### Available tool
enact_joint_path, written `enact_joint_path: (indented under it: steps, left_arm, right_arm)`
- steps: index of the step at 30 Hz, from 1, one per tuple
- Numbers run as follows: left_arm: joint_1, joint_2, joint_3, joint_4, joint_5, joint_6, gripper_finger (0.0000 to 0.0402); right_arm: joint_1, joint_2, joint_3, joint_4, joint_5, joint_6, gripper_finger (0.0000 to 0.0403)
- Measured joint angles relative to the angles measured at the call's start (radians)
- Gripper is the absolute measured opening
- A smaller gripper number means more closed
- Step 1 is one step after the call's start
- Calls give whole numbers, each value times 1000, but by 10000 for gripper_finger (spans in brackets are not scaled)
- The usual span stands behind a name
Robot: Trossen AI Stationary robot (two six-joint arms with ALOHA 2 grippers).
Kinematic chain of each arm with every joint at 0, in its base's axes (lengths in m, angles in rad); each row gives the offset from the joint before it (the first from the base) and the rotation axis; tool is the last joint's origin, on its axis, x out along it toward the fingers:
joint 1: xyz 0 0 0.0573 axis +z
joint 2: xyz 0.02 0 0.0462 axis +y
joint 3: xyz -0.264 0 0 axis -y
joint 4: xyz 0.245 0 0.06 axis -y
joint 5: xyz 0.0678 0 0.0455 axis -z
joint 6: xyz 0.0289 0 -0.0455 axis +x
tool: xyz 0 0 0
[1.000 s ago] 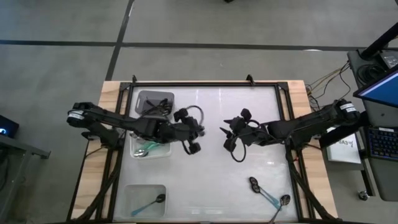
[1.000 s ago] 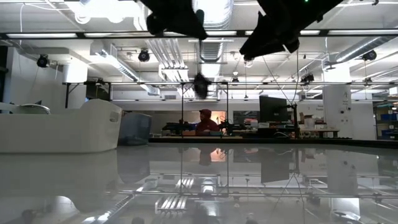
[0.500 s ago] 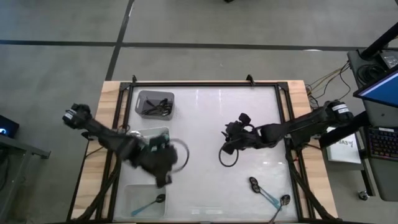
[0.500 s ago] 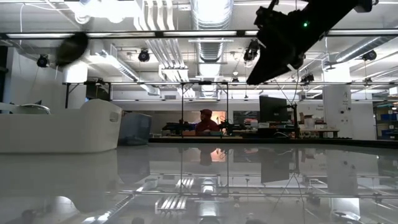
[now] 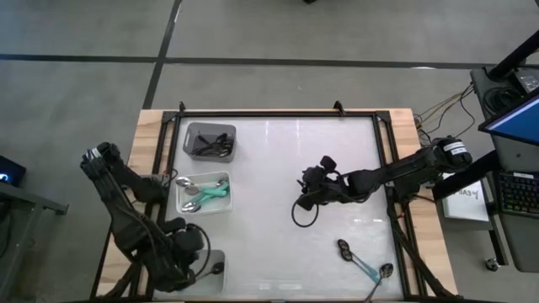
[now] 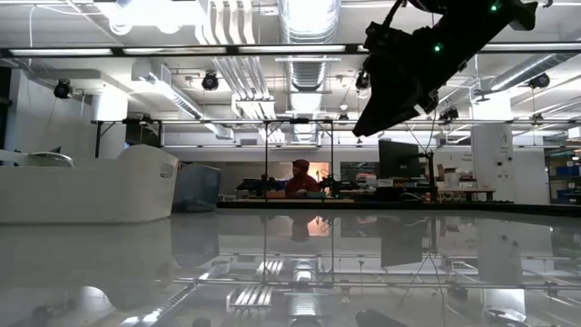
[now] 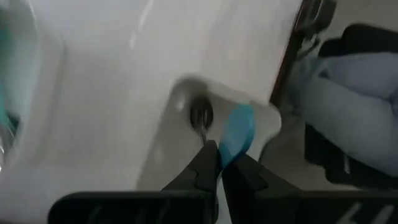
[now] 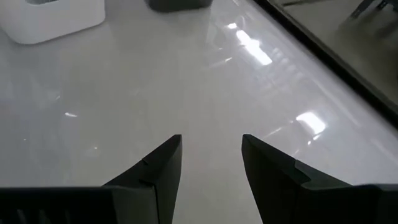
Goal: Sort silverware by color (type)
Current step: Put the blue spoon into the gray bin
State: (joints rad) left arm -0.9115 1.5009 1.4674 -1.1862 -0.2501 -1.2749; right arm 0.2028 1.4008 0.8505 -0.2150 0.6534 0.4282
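Place: a robotics lab or workshop hall, where I work.
Ceiling: bare ducts (image 6: 309, 18) and strip lights (image 6: 136, 50) run across the top of the low view.
Background: benches with a monitor (image 6: 398, 156) fill the middle distance; a person (image 6: 300, 177) sits at the centre.
My station: a glossy white tabletop (image 5: 286, 168) in a black frame on a wooden base, standing on grey concrete floor (image 5: 84, 93).
Right edge, high view: a keyboard (image 5: 514, 194) and a screen (image 5: 514, 118), with loose cables (image 5: 438, 109).
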Motion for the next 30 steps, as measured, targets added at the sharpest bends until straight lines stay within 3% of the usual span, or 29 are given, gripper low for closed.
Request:
enact_joint_path:
  steps: [3,13,21,26,30]
  left_arm:
    - [-8,9,-20,0,78,-67,0]
    - [-8,82,-24,3,193,-111,0]
    - [-4,155,-24,-3,215,-50,23]
    - [1,172,-25,-18,236,29,38]
    - [15,172,-25,-17,165,119,45]
  right_arm:
    - [0,1,0,-14,-20,36,160]
    - [0,1,0,-21,-253,85,160]
    - [0,-5,0,-45,-341,106,160]
    - [2,-24,8,-179,-471,200,160]
    - [11,-35,37,-370,-671,314,160]
